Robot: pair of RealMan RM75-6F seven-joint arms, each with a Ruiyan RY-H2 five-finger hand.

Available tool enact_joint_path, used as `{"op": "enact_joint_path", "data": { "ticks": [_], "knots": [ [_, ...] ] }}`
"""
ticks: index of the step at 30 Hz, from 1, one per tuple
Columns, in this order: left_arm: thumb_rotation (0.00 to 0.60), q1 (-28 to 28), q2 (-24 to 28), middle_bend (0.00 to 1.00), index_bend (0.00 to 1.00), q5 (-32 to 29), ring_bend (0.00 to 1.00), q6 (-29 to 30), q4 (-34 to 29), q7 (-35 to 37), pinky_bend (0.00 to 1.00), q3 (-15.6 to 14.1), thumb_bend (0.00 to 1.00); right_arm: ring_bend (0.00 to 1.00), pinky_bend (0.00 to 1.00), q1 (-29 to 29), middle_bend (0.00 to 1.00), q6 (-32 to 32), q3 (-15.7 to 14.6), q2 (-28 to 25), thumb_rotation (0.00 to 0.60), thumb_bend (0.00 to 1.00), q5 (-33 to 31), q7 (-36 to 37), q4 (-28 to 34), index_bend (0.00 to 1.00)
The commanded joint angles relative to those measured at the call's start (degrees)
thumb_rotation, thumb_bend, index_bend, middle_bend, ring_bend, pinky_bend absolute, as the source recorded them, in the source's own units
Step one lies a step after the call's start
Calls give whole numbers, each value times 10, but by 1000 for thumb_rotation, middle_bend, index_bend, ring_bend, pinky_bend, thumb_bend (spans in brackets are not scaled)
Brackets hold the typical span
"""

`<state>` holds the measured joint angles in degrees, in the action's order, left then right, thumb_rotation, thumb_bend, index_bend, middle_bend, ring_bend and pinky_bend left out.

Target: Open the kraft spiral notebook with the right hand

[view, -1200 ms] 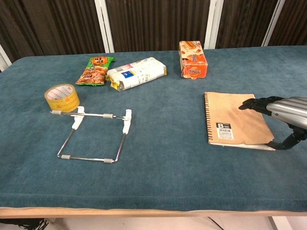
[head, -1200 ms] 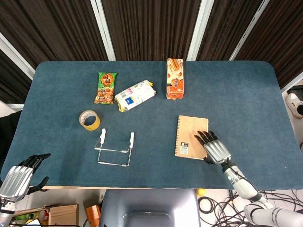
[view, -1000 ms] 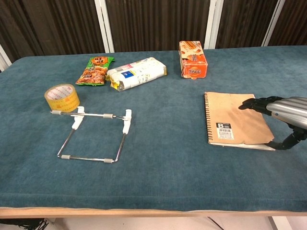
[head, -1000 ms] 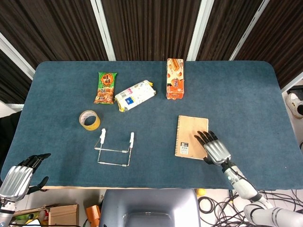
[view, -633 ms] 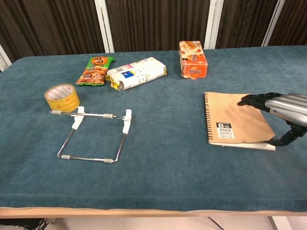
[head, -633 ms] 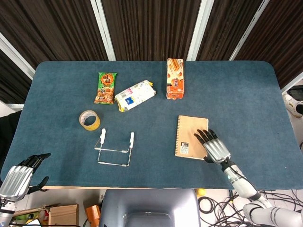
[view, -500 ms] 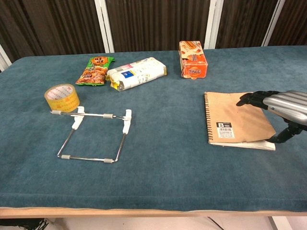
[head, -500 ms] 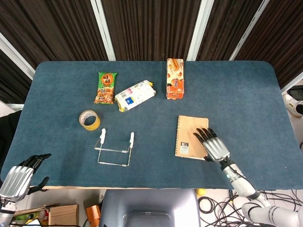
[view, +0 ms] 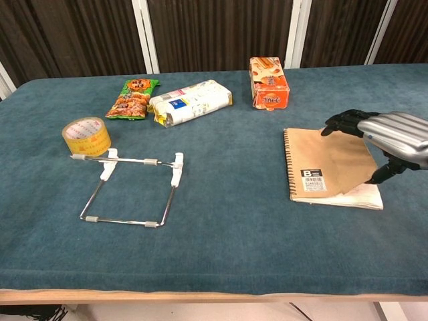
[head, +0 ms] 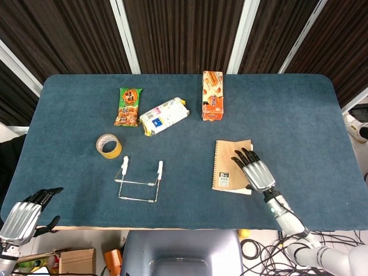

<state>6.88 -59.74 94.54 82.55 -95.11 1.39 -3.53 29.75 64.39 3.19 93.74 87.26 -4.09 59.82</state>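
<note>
The kraft spiral notebook (head: 225, 168) (view: 319, 162) lies on the right of the blue table (head: 299, 115), spiral along its left edge. My right hand (head: 253, 171) (view: 386, 136) is over the notebook's right side. Its thumb sits under the cover's lower right corner while the fingers (view: 340, 123) stretch over the top. The cover's right edge is lifted and bent, and white pages (view: 366, 196) show beneath it. My left hand (head: 23, 215) hangs off the table's near left corner, holding nothing with its fingers apart; the chest view does not show it.
A tape roll (head: 108, 145) and a wire stand (head: 140, 183) sit on the left half. Further back lie a green snack bag (head: 127, 107), a white packet (head: 164, 115) and an orange box (head: 211, 95). The notebook is around the middle of the table's depth.
My right hand has moved left and upward over the notebook, raising the cover's right edge and baring white pages. The left hand has stayed put.
</note>
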Motion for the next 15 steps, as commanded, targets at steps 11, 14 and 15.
{"op": "enact_joint_path", "data": {
  "ticks": [11,14,15],
  "knots": [
    [600,3,3,289,226,14,251,2,7,19,473,-5,322,10,151,43,80,4,31,18,600,290,7,-50,-5,160],
    [600,3,3,289,226,14,251,4,7,21,474,-5,322,10,151,52,79,6,37,21,600,290,7,-61,-2,153],
    [600,2,3,289,226,15,251,4,8,22,473,-5,322,10,151,55,79,6,39,22,600,290,6,-63,-2,150]
  ]
}}
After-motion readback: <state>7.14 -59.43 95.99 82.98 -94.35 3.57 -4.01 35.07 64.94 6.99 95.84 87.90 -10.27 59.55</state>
